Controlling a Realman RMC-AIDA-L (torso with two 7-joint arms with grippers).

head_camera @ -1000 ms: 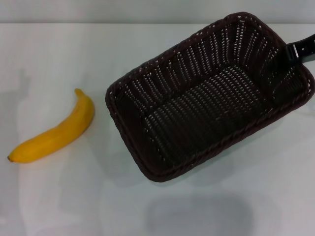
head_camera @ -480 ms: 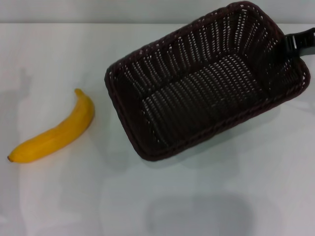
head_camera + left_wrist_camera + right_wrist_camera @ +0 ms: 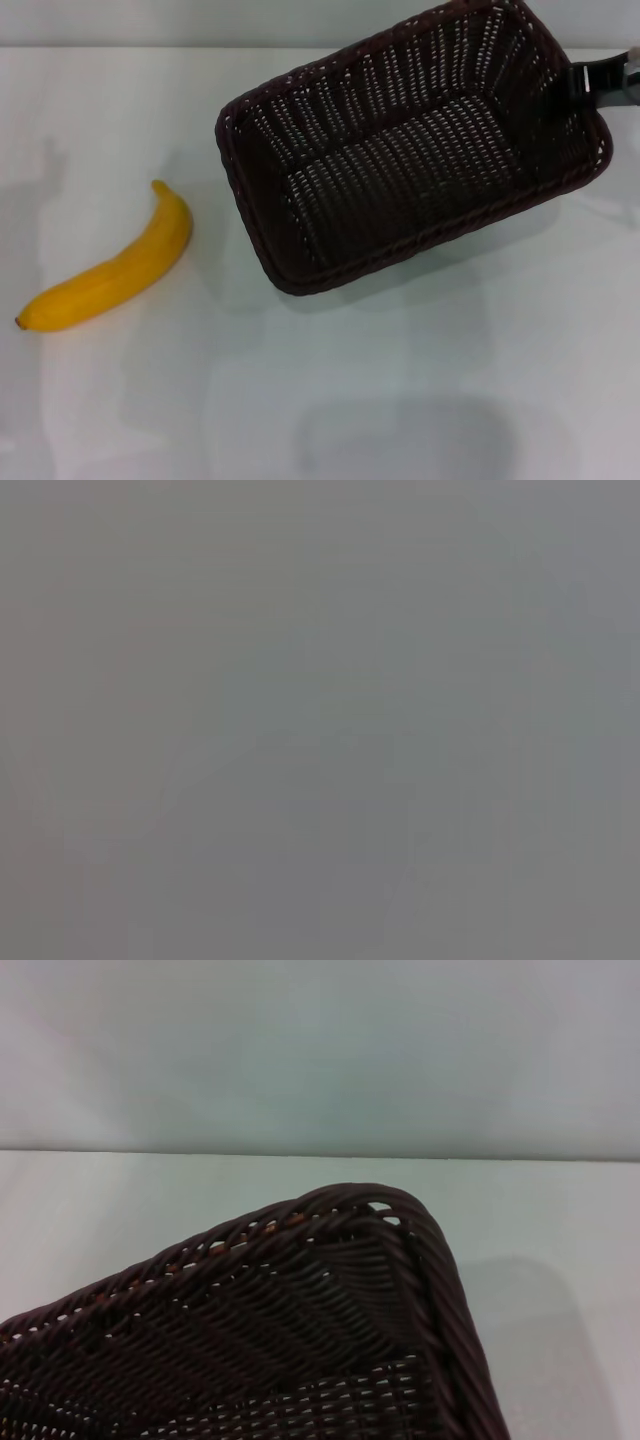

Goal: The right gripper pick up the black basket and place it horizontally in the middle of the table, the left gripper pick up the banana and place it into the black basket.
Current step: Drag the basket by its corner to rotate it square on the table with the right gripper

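Observation:
The black basket (image 3: pixel 243 205), a large dark woven rectangle, sits skewed at the far right of the white table (image 3: pixel 330 380) and is empty inside. My right gripper (image 3: pixel 590 85) comes in from the right edge and is shut on the basket's right-hand rim. The right wrist view shows one braided corner of the basket (image 3: pixel 330 1290) close up, with none of its own fingers in the picture. The yellow banana (image 3: pixel 115 265) lies alone at the left, apart from the basket. My left gripper is out of view, and its wrist view shows only flat grey.
The table's far edge (image 3: pixel 150 47) meets a pale wall behind. Bare white tabletop spans the front and the gap between banana and basket. A faint shadow lies on the table at the front centre.
The basket has moved toward the far edge with my right gripper and turned, its near corner pulling back from the table's front. The banana has not moved.

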